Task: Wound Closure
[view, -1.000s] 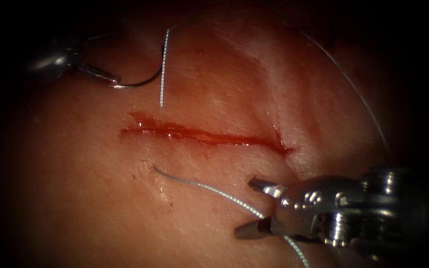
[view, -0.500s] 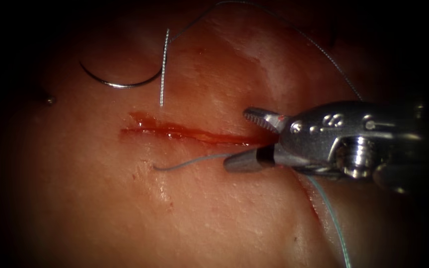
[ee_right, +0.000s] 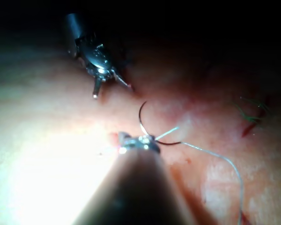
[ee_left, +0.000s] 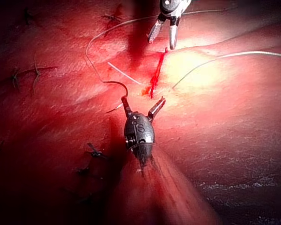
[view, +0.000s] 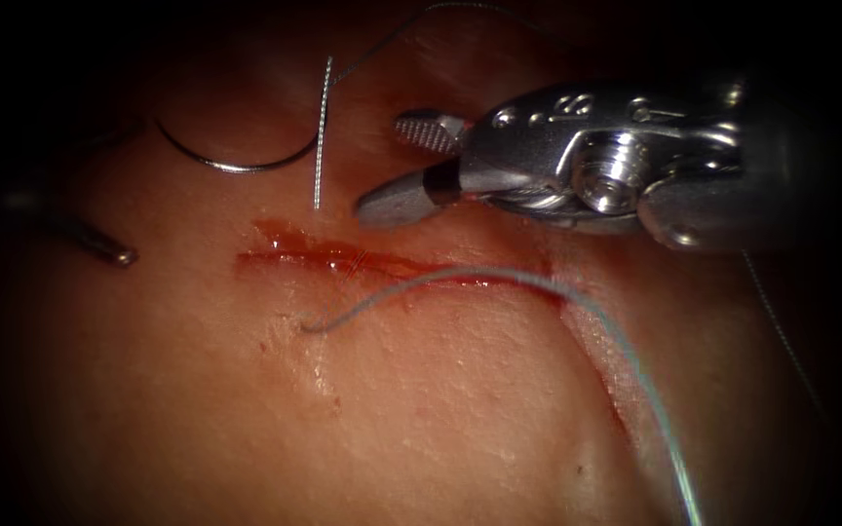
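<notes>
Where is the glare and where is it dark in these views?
Left wrist view: glare on tissue by the cut; left tool open, empty. Endoscope view: dark edges; glints on the right tool, open, empty; needle lies free on the tissue above the cut's left end. Right wrist view: strong glare washes the tissue.

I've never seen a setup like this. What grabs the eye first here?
The big shiny right hand, jaws open and holding nothing, hangs above the red cut in the tissue. The curved needle lies free on the tissue beyond the cut, and pale thread arcs across it.
</notes>
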Robot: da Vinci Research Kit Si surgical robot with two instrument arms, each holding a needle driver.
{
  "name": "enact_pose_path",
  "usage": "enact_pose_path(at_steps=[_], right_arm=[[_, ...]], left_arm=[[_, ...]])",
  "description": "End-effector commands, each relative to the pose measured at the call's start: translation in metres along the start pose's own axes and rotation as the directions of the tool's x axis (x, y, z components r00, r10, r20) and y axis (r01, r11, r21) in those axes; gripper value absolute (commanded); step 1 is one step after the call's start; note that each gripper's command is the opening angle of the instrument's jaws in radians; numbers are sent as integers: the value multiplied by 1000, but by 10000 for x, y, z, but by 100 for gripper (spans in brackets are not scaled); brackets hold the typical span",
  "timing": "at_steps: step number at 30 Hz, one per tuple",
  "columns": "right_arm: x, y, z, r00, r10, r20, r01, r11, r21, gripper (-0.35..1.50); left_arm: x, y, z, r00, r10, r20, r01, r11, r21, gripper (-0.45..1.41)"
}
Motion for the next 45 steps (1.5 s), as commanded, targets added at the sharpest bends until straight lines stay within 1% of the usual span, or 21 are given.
enact_pose_path(at_steps=[1,3,4,5,6,9,10,13,16,17,19,21,22,30,35,36,37,39,41,42,45], right_arm=[[-9,-16,0,999,-23,48,20,999,47,123],[-9,-22,3,1000,-7,31,5,998,61,123],[-8,-24,6,1000,28,-2,-28,996,83,123],[-8,-24,6,1000,28,-2,-28,996,83,123],[-3,-20,13,997,68,-36,-64,993,101,123],[1,-13,22,997,67,-48,-64,996,58,123],[2,-1,32,995,78,-63,-77,997,15,123],[0,10,40,993,86,-80,-87,996,-9,121],[-9,31,54,987,116,-108,-122,992,-44,120],[-23,50,68,980,154,-126,-164,983,-76,116],[-26,55,71,978,157,-138,-170,982,-83,115],[-33,70,82,960,195,-203,-216,973,-84,108],[-35,76,90,935,240,-260,-263,963,-59,105],[-36,81,118,886,322,-333,-346,938,-12,98],[-37,83,134,882,327,-339,-347,938,2,91],[-42,85,137,883,321,-342,-341,940,2,61],[-42,85,137,883,321,-342,-341,940,2,61],[-47,87,137,887,318,-334,-336,942,3,27],[-52,91,133,891,316,-326,-329,944,17,-30],[-50,94,128,896,302,-326,-316,949,13,-35],[-47,97,122,894,295,-336,-308,951,16,-35]], left_arm=[[-6,1,7,1000,13,-2,-13,1000,-8,59],[-6,2,8,1000,13,-2,-13,1000,-10,56],[-6,2,9,1000,14,-2,-14,1000,-11,56],[-6,2,9,1000,14,-2,-14,1000,-11,56],[-6,4,9,1000,14,-2,-14,1000,-14,52],[-7,6,8,1000,20,-2,-20,1000,-17,47],[-7,8,8,1000,26,-3,-26,999,-20,44],[-7,10,8,1000,26,-6,-26,999,-20,44],[-6,14,8,999,32,-9,-32,999,-20,41],[-6,17,8,999,32,-12,-32,999,-22,37],[-6,18,9,999,32,-15,-32,999,-21,37],[-8,20,11,999,34,-16,-34,999,-26,37],[-10,20,12,999,36,-16,-36,999,-29,36],[-13,22,14,999,40,-17,-41,999,-35,34],[-16,22,14,999,43,-18,-44,998,-36,32],[-17,22,14,999,43,-18,-44,998,-37,32],[-17,22,14,999,43,-18,-44,998,-37,32],[-17,22,13,999,44,-18,-44,998,-37,32],[-17,22,13,999,44,-18,-44,998,-38,31],[-17,22,13,999,44,-18,-44,998,-38,29],[-17,22,13,999,44,-18,-45,998,-39,29]])
